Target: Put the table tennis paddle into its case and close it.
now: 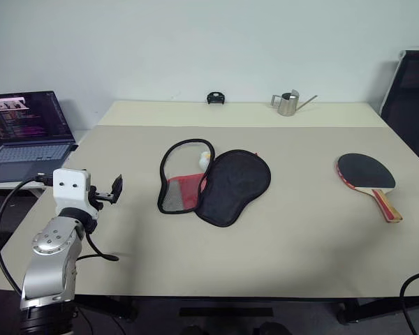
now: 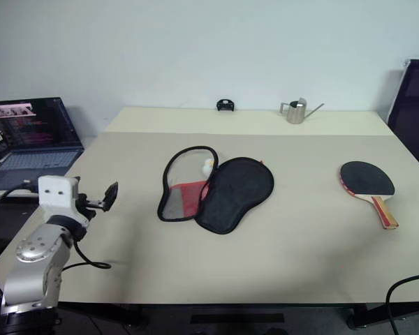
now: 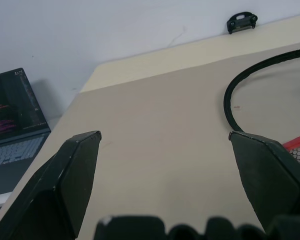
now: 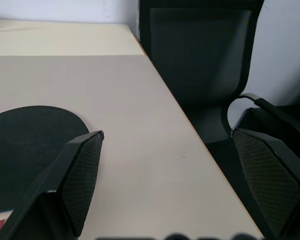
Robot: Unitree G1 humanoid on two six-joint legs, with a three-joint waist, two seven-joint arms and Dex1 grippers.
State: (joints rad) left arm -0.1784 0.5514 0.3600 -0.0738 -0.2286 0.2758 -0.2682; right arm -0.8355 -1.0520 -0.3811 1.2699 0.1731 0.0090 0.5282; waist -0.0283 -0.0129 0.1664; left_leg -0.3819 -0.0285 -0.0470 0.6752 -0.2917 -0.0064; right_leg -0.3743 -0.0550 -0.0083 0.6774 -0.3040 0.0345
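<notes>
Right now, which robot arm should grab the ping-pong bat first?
Probably the right: the paddle lies on the table's right side, and the open right gripper sits beside it. The left gripper is nearer the open case.

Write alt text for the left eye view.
An open black case lies mid-table, with a table tennis paddle apart on its right. The left gripper, open, hovers at the table's left edge; a laptop sits beyond.
</notes>
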